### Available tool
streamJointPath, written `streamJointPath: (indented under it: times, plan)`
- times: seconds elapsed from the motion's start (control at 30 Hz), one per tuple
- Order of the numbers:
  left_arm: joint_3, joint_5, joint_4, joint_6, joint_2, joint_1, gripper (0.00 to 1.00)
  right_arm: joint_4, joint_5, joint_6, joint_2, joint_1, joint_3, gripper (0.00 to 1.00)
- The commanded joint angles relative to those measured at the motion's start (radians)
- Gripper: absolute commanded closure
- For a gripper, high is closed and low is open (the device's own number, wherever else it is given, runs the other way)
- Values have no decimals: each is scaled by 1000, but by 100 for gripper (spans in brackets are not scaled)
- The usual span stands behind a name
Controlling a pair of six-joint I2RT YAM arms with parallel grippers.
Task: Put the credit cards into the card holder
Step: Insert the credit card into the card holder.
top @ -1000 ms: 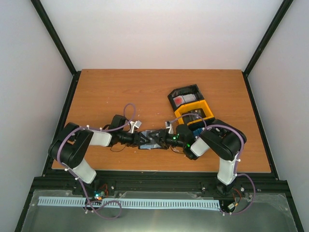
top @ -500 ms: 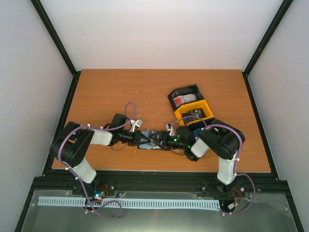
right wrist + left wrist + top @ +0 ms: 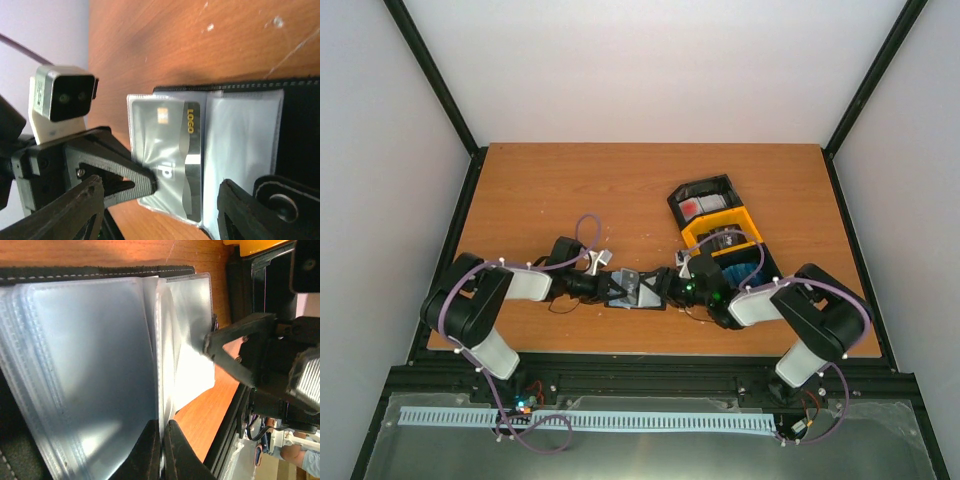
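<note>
In the lower middle of the top view, the card holder (image 3: 642,290) lies open on the wooden table (image 3: 550,190), hemmed in from both sides by the two tools. The left gripper (image 3: 161,445) is clamped on the edge of a clear inner sleeve (image 3: 90,365). The right gripper (image 3: 160,200) faces the open holder with its fingers (image 3: 82,202) spread wide, holding nothing. A dark grey card (image 3: 172,145) marked LOGO shows through a sleeve. To the holder's upper right stands the joined row of black and yellow trays (image 3: 720,221). A red-and-white card (image 3: 700,205) lies in the far black tray and a crumpled blue thing (image 3: 745,262) in the nearest one, beside the right arm (image 3: 810,310).
</note>
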Motion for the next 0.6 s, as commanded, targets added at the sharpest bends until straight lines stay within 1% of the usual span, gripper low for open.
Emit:
streamJointPath:
  times: [0.0, 0.13, 0.17, 0.23, 0.27, 0.37, 0.4, 0.47, 0.57]
  plan:
    - [23, -35, -54, 32, -35, 7, 99, -310, 122, -161, -74, -7, 75, 41]
    - [36, -43, -88, 25, -45, 7, 99, -485, 190, -245, -110, 1, 138, 47]
    - [39, -45, -96, 21, -49, 7, 97, -512, 204, -262, -113, 3, 150, 47]
    - [49, -47, -118, 12, -50, 7, 88, -539, 223, -278, -119, 8, 165, 47]
    - [53, -45, -125, 10, -48, 6, 85, -549, 229, -283, -121, 11, 170, 47]
    - [61, -18, -111, 7, -42, 6, 71, -558, 243, -292, -122, 16, 177, 47]
    - [63, -4, -103, 9, -35, 6, 68, -557, 243, -293, -123, 17, 177, 47]
    - [70, 31, -84, 15, -14, 5, 65, -558, 246, -296, -130, 18, 176, 47]
    - [79, 80, -47, 9, 9, 5, 64, -567, 259, -300, -148, 19, 173, 47]
